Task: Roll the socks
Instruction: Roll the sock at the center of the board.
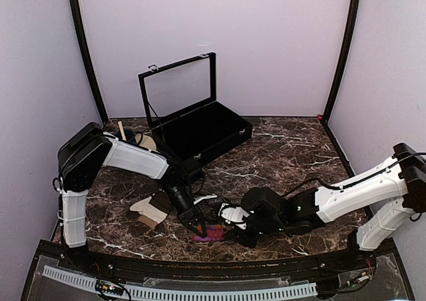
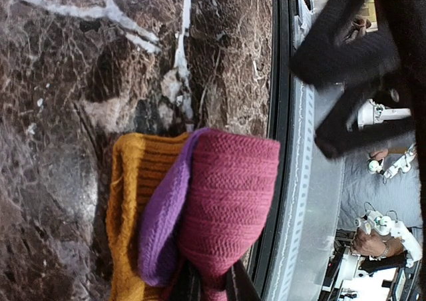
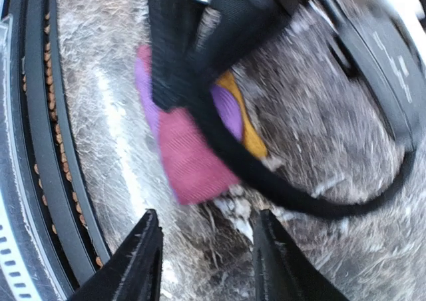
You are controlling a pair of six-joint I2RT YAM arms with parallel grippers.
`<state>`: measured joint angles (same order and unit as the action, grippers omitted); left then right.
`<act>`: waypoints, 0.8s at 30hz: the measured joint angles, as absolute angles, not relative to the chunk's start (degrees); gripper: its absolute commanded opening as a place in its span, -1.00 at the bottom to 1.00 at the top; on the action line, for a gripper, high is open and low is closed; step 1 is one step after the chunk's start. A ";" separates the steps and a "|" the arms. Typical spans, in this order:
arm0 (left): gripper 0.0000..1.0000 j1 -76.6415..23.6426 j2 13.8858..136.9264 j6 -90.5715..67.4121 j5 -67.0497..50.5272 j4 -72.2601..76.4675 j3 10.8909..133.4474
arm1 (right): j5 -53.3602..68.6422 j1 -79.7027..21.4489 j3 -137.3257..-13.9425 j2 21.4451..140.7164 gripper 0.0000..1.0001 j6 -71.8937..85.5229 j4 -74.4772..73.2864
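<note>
The magenta-pink sock (image 1: 213, 232), with purple and mustard-orange parts, lies bunched on the marble near the front edge. My left gripper (image 1: 198, 226) is shut on it; in the left wrist view the fingers pinch the sock's near end (image 2: 226, 201). My right gripper (image 1: 229, 229) is open and empty just right of the sock. In the right wrist view its fingers (image 3: 143, 261) straddle bare marble short of the sock (image 3: 190, 158). The cream-beige sock (image 1: 152, 210) lies loose to the left, apart from both grippers.
An open black case (image 1: 200, 131) with a raised glass lid stands at the back centre. A beige saucer with a dark cup (image 1: 143, 141) sits left of it, behind my left arm. The table's black front rail (image 1: 200, 264) runs close below the sock.
</note>
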<state>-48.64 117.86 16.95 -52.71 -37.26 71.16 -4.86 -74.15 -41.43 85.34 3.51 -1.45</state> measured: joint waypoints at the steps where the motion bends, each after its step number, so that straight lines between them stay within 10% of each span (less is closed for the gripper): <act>1: -0.97 -48.62 117.97 16.95 -52.95 -37.41 71.18 | -5.48 -75.00 -42.22 85.95 -0.10 2.68 -1.61; 24: -0.97 -47.99 119.48 17.17 -55.31 -39.11 72.01 | -11.62 -79.88 -51.68 98.83 -0.07 -10.48 -3.86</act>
